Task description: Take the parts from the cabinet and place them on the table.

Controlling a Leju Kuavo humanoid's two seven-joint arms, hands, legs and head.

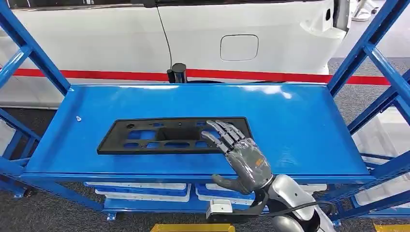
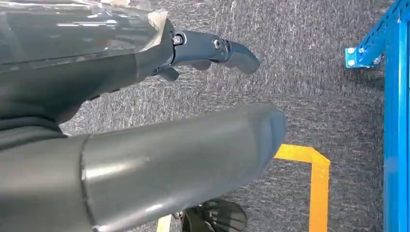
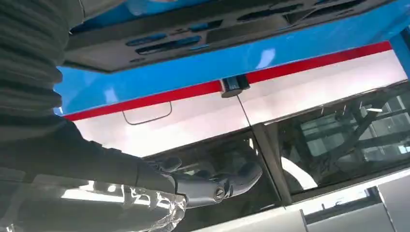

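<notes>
A flat black panel with several cut-outs lies on the blue cabinet shelf, left of centre. My right hand reaches over the shelf's front edge with fingers spread, its fingertips over the panel's right end; whether they touch it is unclear. The right wrist view shows the same black panel on the blue shelf beyond the hand's dark fingers, which hold nothing. My left hand hangs over grey carpet, fingers extended and holding nothing.
Blue uprights and diagonal braces frame the shelf on both sides. A white car body with a red stripe stands behind it. White bins sit on the lower shelf. Yellow floor tape and a blue rack foot lie near the left hand.
</notes>
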